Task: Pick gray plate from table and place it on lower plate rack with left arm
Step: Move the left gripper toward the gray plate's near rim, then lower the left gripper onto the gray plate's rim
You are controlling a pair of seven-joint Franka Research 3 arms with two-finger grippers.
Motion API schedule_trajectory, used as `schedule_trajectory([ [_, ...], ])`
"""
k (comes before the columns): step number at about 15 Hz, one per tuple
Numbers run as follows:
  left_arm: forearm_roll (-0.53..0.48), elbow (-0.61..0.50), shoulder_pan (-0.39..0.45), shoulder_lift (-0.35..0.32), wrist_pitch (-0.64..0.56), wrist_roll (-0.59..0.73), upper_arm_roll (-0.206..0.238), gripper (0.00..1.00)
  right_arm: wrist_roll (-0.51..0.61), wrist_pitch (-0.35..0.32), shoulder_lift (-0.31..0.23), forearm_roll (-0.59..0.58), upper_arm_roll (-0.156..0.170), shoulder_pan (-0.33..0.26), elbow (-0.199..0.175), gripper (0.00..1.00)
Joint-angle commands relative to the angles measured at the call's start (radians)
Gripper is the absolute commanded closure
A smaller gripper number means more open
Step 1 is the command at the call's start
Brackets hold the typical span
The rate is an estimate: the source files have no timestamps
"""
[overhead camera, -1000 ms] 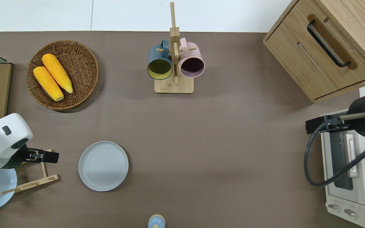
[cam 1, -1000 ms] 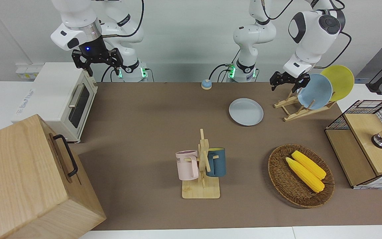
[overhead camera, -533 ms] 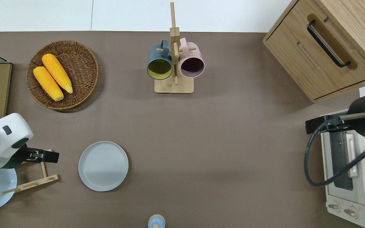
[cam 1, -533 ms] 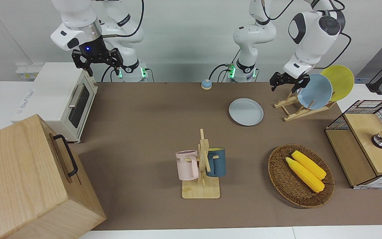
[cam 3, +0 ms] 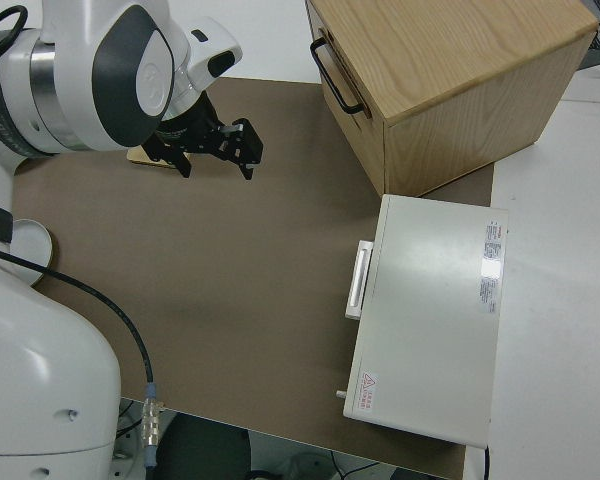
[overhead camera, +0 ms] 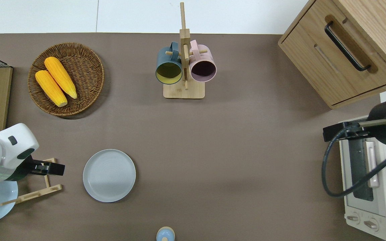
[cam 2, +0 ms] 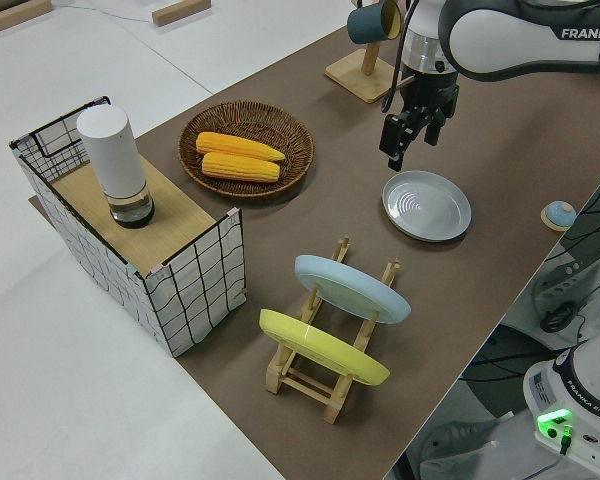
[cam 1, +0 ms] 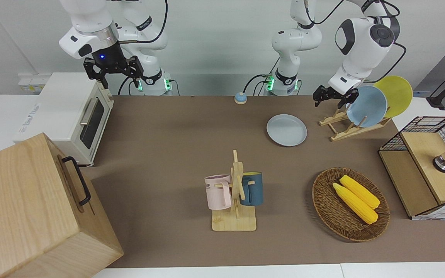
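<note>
- The tabletop point(overhead camera: 233, 140) is brown and carries everything below.
- A wooden cabinet point(cam 1: 29, 208) with a black handle stands at the right arm's end, with a white toaster oven point(cam 1: 68, 112) beside it, nearer to the robots.
- The left arm point(cam 1: 361, 42) reaches down over the low end of the plate rack point(overhead camera: 42, 187); in the overhead view its gripper point(overhead camera: 53, 169) hangs at about 9 o'clock from the gray plate, apart from it.
- Its jaws are released with a clear gap, holding nothing and touching nothing.
- The right arm is parked; its gripper point(cam 1: 113, 75) has its jaws spread wide and empty.
- A wire crate point(cam 2: 150, 250) with a white cylinder point(cam 2: 115, 165) on its wooden top sits at the left arm's end.
- A wicker basket point(overhead camera: 89, 60) holding two corn cobs point(overhead camera: 55, 82) lies at about 11 o'clock from the gray plate in the overhead view.
- A mug stand point(overhead camera: 183, 67) carries a dark teal mug point(overhead camera: 168, 68) and a pink mug point(overhead camera: 203, 67), at about 1 o'clock from the gray plate.
- The rack holds a blue plate point(cam 2: 350, 288) and a yellow plate point(cam 2: 325, 348), both tilted; its lower slots are bare.
- The gray plate point(overhead camera: 109, 175) lies flat on the tabletop, just beside the rack's low end, nothing between them.
- A small blue bell point(cam 1: 240, 98) sits at the edge nearest the robots.
</note>
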Motion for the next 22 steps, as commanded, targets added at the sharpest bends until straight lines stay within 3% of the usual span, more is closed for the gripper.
schedule_trajectory([
  [1,-0.005,-0.1,0.003,-0.023,0.075,-0.012,0.003,0.01,0.0,-0.014,-0.002,0.007,0.005,-0.007,0.006,0.011],
  [8,-0.011,-0.281,-0.011,-0.03,0.251,-0.014,0.003,0.01,0.0,-0.014,-0.002,0.007,0.007,-0.007,0.006,0.013],
  [14,-0.043,-0.404,-0.011,0.014,0.434,-0.015,-0.006,0.01,0.0,-0.014,-0.002,0.007,0.007,-0.007,0.006,0.011],
  [22,-0.045,-0.426,-0.037,0.082,0.523,-0.014,-0.008,0.01,-0.001,-0.014,-0.002,0.007,0.005,-0.007,0.006,0.013],
])
